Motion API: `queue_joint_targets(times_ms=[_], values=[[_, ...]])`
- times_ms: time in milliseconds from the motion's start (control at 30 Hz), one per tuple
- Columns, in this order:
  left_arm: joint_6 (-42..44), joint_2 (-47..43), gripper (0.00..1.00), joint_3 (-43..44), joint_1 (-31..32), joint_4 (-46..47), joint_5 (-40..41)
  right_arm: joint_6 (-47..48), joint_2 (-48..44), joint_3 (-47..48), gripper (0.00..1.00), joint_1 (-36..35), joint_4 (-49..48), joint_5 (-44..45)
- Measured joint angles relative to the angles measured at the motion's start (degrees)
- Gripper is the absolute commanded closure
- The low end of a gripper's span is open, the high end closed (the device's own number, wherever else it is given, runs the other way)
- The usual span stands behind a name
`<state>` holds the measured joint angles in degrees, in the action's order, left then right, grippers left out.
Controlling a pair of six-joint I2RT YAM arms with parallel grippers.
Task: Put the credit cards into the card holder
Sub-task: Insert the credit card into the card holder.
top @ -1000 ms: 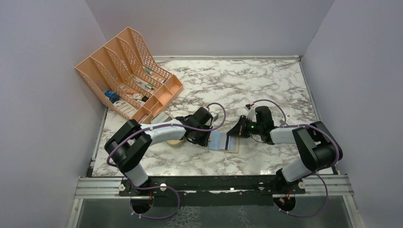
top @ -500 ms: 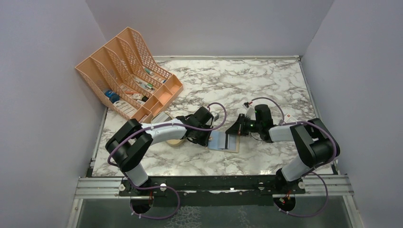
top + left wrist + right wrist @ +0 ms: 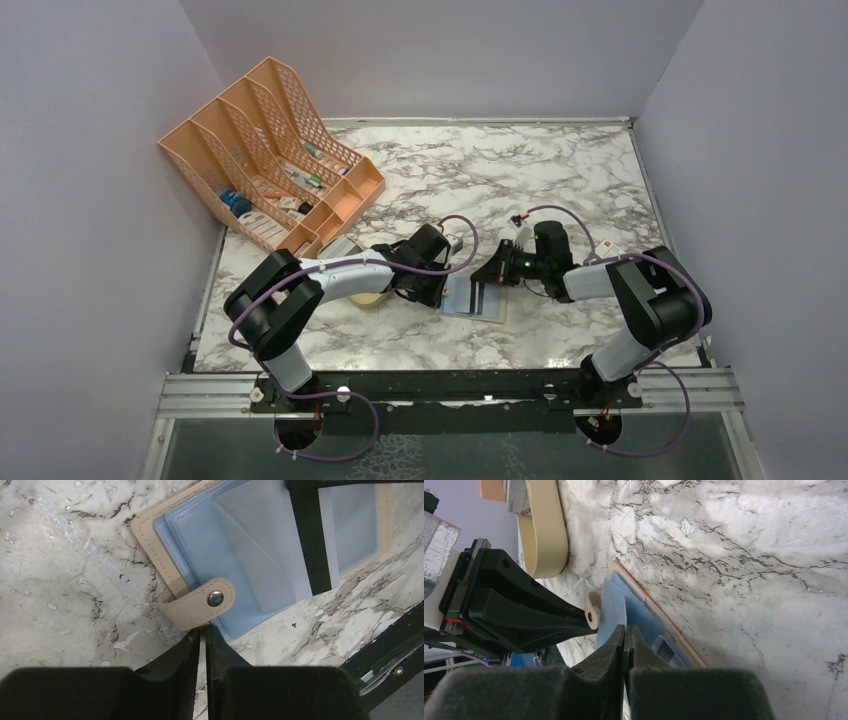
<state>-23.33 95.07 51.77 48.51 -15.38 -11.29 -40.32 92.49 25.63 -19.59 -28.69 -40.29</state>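
Marble, white with grey veins, tops the table (image 3: 560,170); plain pale lilac walls (image 3: 450,50) box it in on three sides. Black rail (image 3: 450,385) along the bottom edge carries both arm bases. Peach mesh rack (image 3: 270,150) at upper left, bins holding small items (too small to name). White box (image 3: 612,250) at mid-right, near the right arm.

Holder (image 3: 456,300) lies open and flat just below frame centre, left gripper (image 3: 438,293) at its left edge, right gripper (image 3: 474,277) over it. Beige dish (image 3: 368,298) just left of it, half under the left arm. From above, neither set of jaws can be read.

Left wrist view adds detail: tan border, pale blue pockets, snap strap (image 3: 200,602) at the holder's near edge. Left gripper's jaws are drawn to a thin slit, tips pinching the strap's rim. One pale card (image 3: 255,550) lies slantwise over the pockets; a black finger (image 3: 306,535) of the right gripper crosses the upper right.

Right wrist view alone shows the right gripper clamped tight on that card, which stands on edge above the open pockets. Whether its far corner sits inside a pocket, cannot tell. Same view shows the dish's long side at upper left and the left gripper reaching in from the left to the strap.
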Motion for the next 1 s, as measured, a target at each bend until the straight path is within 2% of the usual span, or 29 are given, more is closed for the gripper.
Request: queue_joint_targets(times_ms=[100,267,433,867,1000], values=[[-0.15,0.04,0.86,0.00,0.00,0.22,-0.22,-0.76,0.48,-0.04,0.98,-0.35,-0.52,0.00],[-0.59,0.22,0.86,-0.02,0.00,0.63,-0.94,-2.45,0.83,-0.28,0.75,-0.85,-0.59,0.68],[-1.64,0.31,0.86,-0.39,0.00,1.60,-1.55,-1.99,-3.85,-0.22,0.55,-1.09,6.14,5.40],[-5.92,-2.19,0.85,-5.42,0.00,7.28,-4.24,0.55,-14.12,2.45,0.53,-2.56,24.96,14.23],[-6.73,-2.19,0.85,-5.75,0.00,8.26,-4.90,0.52,-14.86,2.45,0.53,-4.11,26.25,15.39]])
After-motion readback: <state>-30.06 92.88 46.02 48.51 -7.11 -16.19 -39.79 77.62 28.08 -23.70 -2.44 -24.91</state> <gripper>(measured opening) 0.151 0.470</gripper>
